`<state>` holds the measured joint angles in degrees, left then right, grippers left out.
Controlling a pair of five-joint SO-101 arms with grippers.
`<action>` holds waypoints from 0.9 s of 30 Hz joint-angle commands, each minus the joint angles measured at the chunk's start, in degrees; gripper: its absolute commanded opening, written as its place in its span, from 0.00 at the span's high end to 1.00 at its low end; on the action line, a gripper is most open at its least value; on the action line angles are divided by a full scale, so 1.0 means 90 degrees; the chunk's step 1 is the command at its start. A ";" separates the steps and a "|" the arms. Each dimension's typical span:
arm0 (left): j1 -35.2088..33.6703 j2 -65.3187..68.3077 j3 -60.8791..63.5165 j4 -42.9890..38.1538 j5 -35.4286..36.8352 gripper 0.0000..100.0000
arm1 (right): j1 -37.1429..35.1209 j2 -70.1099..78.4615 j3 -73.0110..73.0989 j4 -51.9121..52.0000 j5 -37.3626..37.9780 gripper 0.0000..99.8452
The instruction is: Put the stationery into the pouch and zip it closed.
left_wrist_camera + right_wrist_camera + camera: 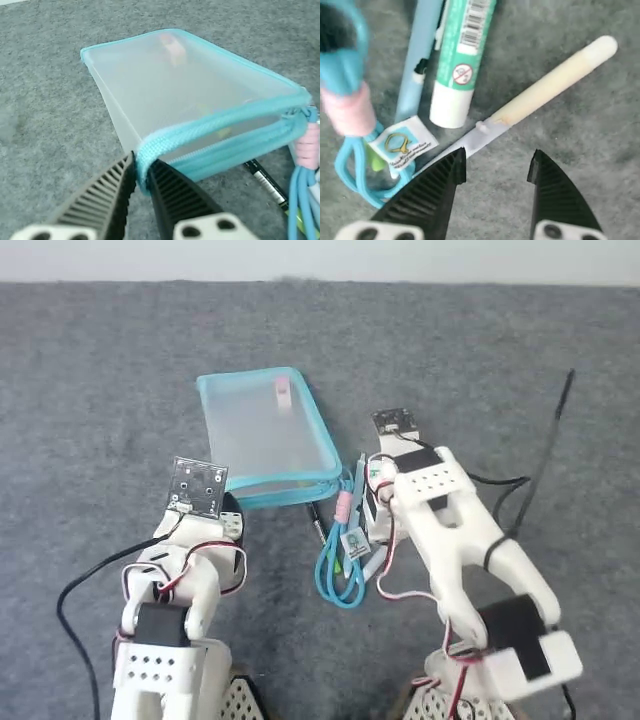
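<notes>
Left wrist view: pouch gripped, most stationery still outside it.
The left tool (141, 162) is clenched on the zip-edge corner of the translucent, teal-trimmed plastic pouch (190, 95), which already holds one small pink item (172, 47). The right tool (498, 155) hangs released just above a cream-and-clear plastic pen (545, 87). A green-and-white glue tube (460, 65) and a looped blue cord (340, 575) lie beside it on the grey felt table (100, 370), with a pale wall (300, 260) beyond.

The pouch (265, 435) was held with its near edge up off the tabletop (100, 370); the stationery (345, 540) lay just beside its near right corner; the left end effector (141, 180) clamped its near left corner; the right end effector (498, 157) hung parted over the stationery.
</notes>
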<state>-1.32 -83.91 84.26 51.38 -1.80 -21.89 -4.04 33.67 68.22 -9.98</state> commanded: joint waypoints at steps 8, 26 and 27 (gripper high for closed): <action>0.0020 -0.0068 -0.0269 -0.0166 -0.0020 0.99 | 0.0122 0.1783 -0.1270 0.0474 -0.0811 0.81; 0.0029 -0.0068 -0.0269 -0.0176 -0.0020 0.99 | 0.1783 0.1128 -0.2569 0.0239 0.2862 0.99; 0.0029 -0.0068 -0.0269 -0.0176 -0.0020 0.99 | 0.1705 0.1177 -0.2716 0.0210 0.2862 0.99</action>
<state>-1.32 -83.91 84.26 51.38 -1.80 -5.98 9.41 15.82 71.65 14.55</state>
